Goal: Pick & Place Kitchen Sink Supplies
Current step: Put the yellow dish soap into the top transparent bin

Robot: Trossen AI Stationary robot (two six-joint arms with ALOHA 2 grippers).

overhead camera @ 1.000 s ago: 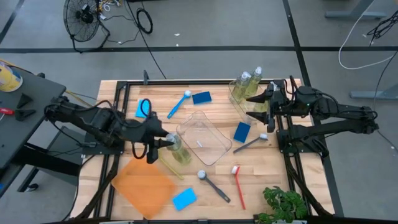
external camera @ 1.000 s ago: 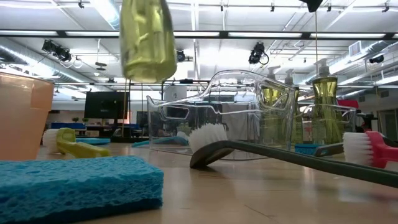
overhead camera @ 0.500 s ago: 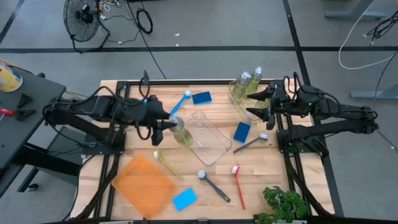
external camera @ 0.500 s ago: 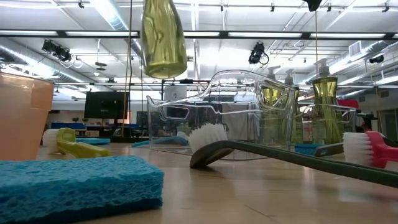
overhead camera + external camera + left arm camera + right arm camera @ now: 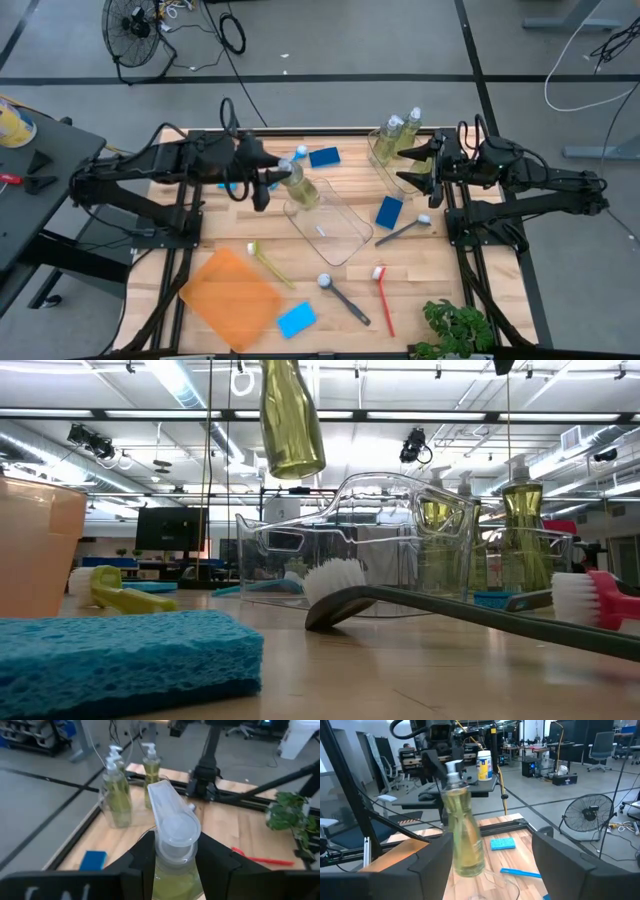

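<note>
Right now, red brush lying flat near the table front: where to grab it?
Take the red brush mid-handle, from straight above, fingers closing across the handle. It lies flat, and the handle is thin and straight, narrower than the bristle head. The grey brush lies apart from it, so both sides look free.

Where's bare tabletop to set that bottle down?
Bare wood lies between the orange tray and the left gripper, and between the red brush and the plant. Crowded around the clear tub and right gripper.
</note>
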